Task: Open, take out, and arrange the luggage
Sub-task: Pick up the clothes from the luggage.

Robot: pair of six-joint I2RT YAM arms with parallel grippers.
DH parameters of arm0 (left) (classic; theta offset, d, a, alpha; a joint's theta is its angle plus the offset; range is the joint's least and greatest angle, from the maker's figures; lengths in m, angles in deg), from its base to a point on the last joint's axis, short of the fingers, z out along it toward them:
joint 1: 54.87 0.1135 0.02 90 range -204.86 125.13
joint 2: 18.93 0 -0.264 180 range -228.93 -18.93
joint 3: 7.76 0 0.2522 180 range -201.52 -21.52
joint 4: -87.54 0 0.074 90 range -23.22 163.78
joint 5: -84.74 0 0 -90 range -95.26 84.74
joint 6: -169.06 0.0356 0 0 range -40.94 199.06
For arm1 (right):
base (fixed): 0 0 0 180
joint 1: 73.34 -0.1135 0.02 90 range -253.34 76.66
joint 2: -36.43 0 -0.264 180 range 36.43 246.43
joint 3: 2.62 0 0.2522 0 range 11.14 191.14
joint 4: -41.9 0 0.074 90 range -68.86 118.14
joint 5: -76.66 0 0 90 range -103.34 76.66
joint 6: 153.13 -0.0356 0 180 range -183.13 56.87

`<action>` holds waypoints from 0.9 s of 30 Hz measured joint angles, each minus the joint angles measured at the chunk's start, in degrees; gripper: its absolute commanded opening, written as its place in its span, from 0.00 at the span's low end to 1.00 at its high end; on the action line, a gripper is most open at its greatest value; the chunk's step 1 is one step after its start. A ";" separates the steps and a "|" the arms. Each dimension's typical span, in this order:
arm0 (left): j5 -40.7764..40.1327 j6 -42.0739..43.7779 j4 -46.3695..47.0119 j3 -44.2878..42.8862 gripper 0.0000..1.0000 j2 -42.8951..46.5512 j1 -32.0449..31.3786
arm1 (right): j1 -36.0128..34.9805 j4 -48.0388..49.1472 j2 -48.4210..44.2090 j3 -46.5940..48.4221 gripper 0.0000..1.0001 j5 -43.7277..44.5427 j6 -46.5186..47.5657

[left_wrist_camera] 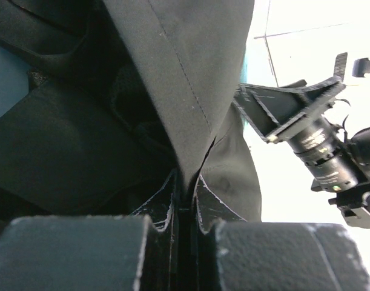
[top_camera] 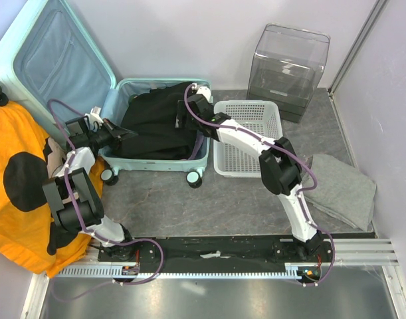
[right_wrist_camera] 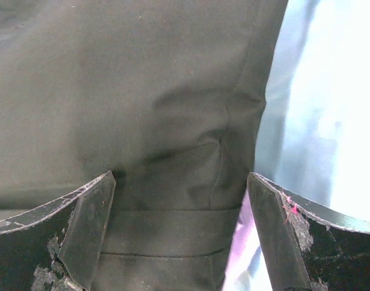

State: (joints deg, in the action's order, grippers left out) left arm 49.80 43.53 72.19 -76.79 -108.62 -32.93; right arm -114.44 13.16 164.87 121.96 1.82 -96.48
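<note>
Fingers of the left gripper [top_camera: 126, 133] pinch the black garment [top_camera: 156, 123] at the left edge of the luggage [top_camera: 156, 163]. In the top view the right gripper [top_camera: 191, 109] reaches in at the far-right corner. The luggage lies open on the table, lid [top_camera: 56, 60] leaning vs. the wall, white basket [top_camera: 249, 143] just beside it, prob. the drop spot.

Left wrist: jaws nearly closed w/ a fold of cloth clamped between, a hold suited to lifting it out.

Right wrist: fingers spread wide, straddling a hem of the same fabric, nothing gripped. Whether they touch it is hard to tell.
</note>
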 measured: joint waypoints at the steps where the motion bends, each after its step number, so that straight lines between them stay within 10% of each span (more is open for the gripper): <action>1: -0.09 -0.11 0.09 0.17 0.02 0.17 0.04 | -0.24 -0.59 1.07 1.14 0.98 0.44 -0.33; 27: -0.46 -2.67 3.04 1.29 0.01 1.14 0.24 | -1.99 2.51 0.07 -5.49 0.98 8.31 -13.70</action>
State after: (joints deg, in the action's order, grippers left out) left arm 49.35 40.86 75.23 -75.50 -107.48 -32.69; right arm -116.43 15.67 164.93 116.48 10.12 -110.18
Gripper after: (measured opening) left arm 0.078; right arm 0.981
